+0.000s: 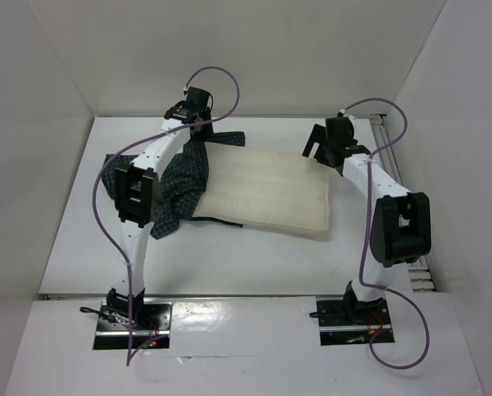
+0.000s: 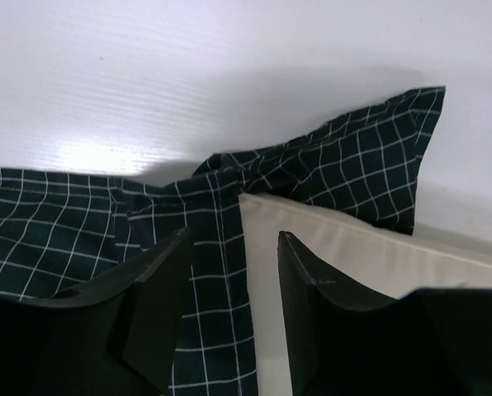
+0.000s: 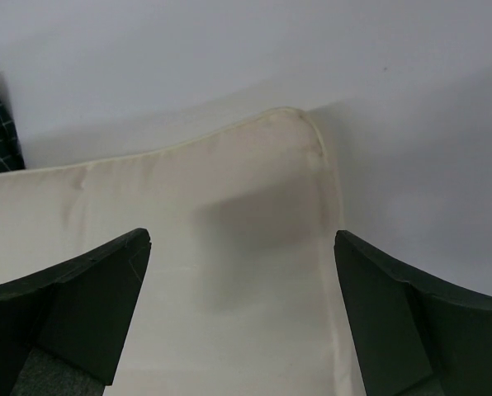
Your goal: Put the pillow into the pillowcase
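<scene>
Left claw [image 2: 234, 239] half-open astride dark checked fabric pillowcase [image 2: 64, 231] hem; right claw [image 3: 242, 239] wide over soft cream pillow [image 3: 106, 190] corner. Pinch one hem layer only, lift.

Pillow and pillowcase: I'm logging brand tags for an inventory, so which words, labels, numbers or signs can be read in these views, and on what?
No readable word, label, brand, number or sign shows in any view.
The pillow: plain cream, no tag showing.
The pillowcase: only a white grid check, no print.
The left arm's base plate: tiny coloured specks, too small to read.
</scene>
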Available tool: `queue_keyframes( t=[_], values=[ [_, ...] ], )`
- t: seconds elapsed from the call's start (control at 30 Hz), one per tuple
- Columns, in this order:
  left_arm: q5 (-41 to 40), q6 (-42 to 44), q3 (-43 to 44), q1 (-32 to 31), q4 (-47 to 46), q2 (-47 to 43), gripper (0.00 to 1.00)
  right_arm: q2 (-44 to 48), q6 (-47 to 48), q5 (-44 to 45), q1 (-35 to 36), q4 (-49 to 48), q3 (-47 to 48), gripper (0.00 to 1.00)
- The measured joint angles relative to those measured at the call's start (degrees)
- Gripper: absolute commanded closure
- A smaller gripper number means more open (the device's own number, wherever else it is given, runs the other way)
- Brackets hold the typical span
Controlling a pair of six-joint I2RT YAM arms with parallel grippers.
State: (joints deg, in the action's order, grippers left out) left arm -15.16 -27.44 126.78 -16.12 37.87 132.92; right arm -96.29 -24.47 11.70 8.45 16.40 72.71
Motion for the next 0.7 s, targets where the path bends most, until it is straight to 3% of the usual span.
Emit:
queue_keyframes(
  t=[0.17, 0.43, 0.7],
  values=[
    [-1.1, 1.2, 5.0, -0.1, 1.0, 2.5, 0.44, -3.4, -0.2, -7.5, -1.4, -0.2, 0.0, 0.0],
    [0.2, 1.9, 4.3, -0.1, 1.9, 3.2, 0.48, -7.7, 0.3, -15.0, -2.5, -1.8, -0.1, 0.0],
    [1.5, 1.9, 2.6, -0.1, 2.4, 4.0, 0.83, -7.7, 0.5, -17.0, -2.8, -4.2, -1.6, 0.0]
  ],
)
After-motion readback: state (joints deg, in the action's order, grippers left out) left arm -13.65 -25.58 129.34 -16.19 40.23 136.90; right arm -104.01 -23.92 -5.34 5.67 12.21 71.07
